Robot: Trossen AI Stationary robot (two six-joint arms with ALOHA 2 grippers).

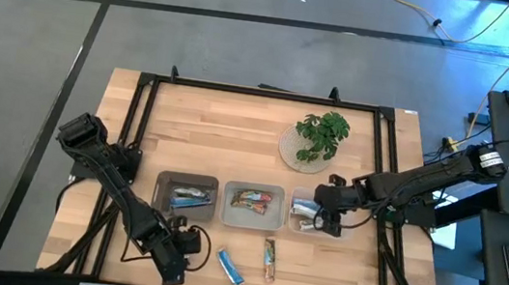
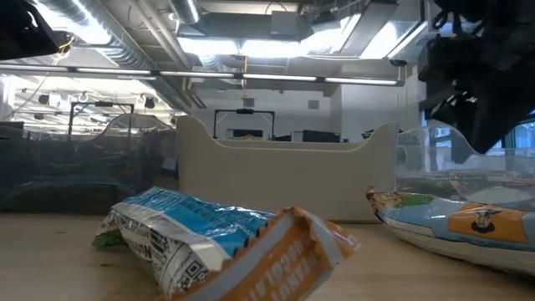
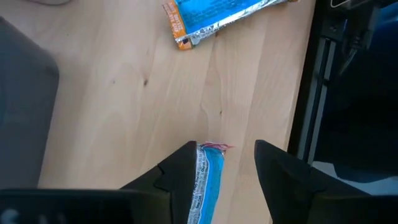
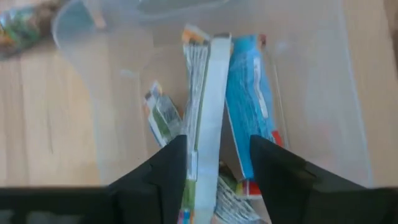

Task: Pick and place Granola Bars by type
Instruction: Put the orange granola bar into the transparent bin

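Trays (image 1: 160, 182): three in a row; the left and middle each held bars.
Loose bars: two lay near the table's front, one blue (image 1: 230, 267), one brownish (image 1: 269, 258).
Left gripper (image 3: 225, 180): front-left, fingers apart above a blue bar (image 3: 210, 180).
Right gripper (image 4: 217, 163): over the right tray (image 4: 323, 93), fingers astride a white-edged bar (image 4: 208, 106); grip unclear.

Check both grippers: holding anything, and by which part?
Left gripper holds nothing; a blue bar lies below it. Right gripper straddles a silvery bar edge-on over the right tray; grip unclear.
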